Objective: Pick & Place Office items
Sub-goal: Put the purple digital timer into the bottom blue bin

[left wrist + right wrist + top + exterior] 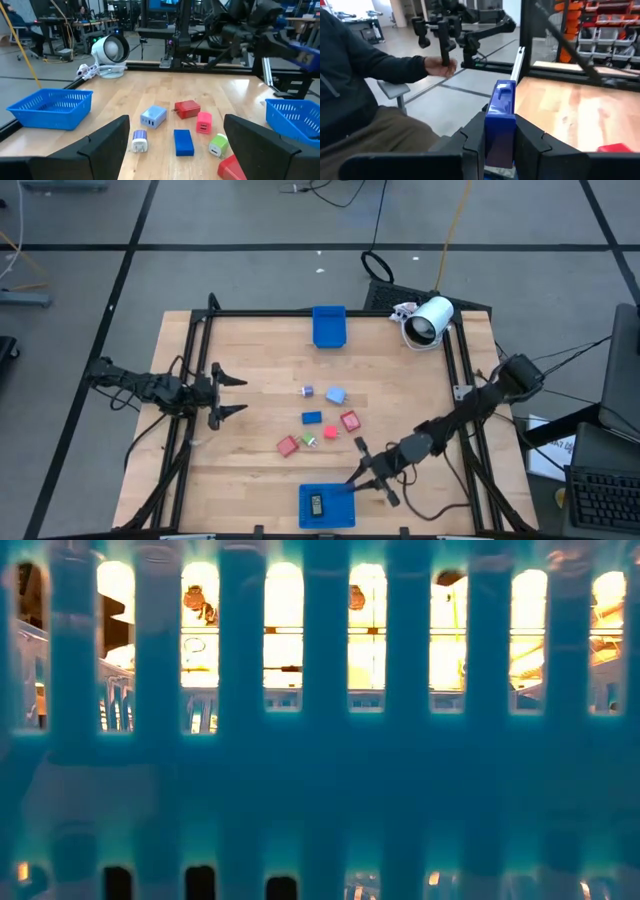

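Right wrist view: right gripper [499,145] pinching glossy blue block [501,120], frame centre; left gripper [232,393] spread wide, mid-left in high view.

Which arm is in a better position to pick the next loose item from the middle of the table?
The left. Its claw is open and empty, facing the loose items. The right claw is shut on a blue block beside the near blue tray, so it is occupied.
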Action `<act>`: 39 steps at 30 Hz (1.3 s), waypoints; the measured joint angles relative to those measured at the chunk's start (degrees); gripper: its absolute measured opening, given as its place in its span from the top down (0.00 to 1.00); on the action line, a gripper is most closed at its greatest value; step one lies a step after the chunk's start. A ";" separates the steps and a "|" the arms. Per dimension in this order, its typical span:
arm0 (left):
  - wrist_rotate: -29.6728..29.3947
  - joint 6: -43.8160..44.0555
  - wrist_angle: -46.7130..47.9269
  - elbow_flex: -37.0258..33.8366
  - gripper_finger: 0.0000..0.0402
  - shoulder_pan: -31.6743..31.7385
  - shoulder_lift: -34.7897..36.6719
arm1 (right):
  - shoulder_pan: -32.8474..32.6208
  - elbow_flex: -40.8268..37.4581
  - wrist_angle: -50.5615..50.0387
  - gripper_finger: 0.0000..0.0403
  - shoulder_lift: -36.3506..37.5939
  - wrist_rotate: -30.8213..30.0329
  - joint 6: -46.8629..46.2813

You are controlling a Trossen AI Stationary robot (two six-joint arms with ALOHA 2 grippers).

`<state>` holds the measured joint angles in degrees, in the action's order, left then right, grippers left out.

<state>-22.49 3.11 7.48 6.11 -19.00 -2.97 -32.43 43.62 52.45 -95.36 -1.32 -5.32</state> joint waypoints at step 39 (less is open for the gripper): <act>0.01 0.14 -0.41 0.02 0.24 0.02 -0.01 | -10.40 7.62 4.73 0.86 -18.16 -19.93 -1.53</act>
<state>-22.48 3.25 7.07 6.13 -18.98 -2.98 -42.82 51.24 57.18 -113.51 -21.26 -6.85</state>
